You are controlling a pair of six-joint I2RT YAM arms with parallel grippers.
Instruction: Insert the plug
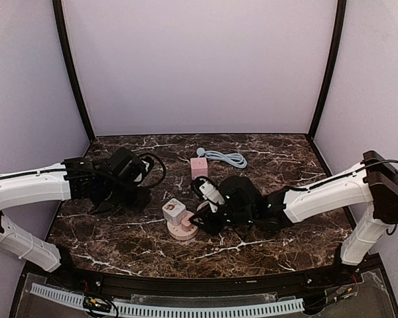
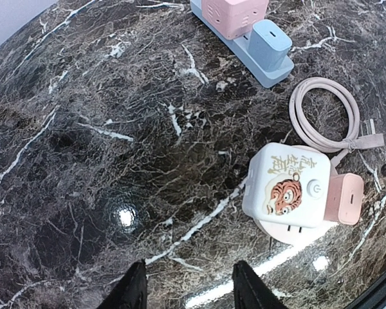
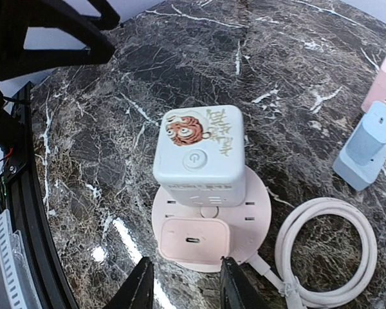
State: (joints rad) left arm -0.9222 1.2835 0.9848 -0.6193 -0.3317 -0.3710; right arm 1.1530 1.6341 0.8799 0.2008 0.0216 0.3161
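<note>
1. Low and centre in the top view, the right pincer (image 1: 200,220) sits right up against the round pink socket base (image 1: 183,231), with its arm reaching in from the right edge.
2. Over to the right wrist view: the pink plug (image 3: 196,239) stands on that base just in front of the white cube (image 3: 199,151) with the tiger picture. Its small port face is turned toward the camera.
3. How deep the pink plug sits in the base, I cannot tell from here.
4. The right pincer's fingers (image 3: 136,290) rise from the bottom edge, one at each near corner of the plug and about a plug's width apart. Whether they are actually pressing on it, I cannot tell.
5. At lower right of that view, a pink cable (image 3: 328,251) lies coiled flat on the marble table (image 2: 116,129), just beside the base.
6. Now the left wrist view: the left pincer (image 2: 190,286) is at the bottom edge, partly open, with only bare marble between its tips and nothing held. The base and cube sit at the right of that frame, well apart from it.
7. At the top of that frame is a blue power strip (image 2: 270,76) carrying a pink cube (image 2: 235,13) and a blue charger (image 2: 270,40).
8. In the top view, a pale blue cable (image 1: 227,158) trails off to the right of the pink cube.
</note>
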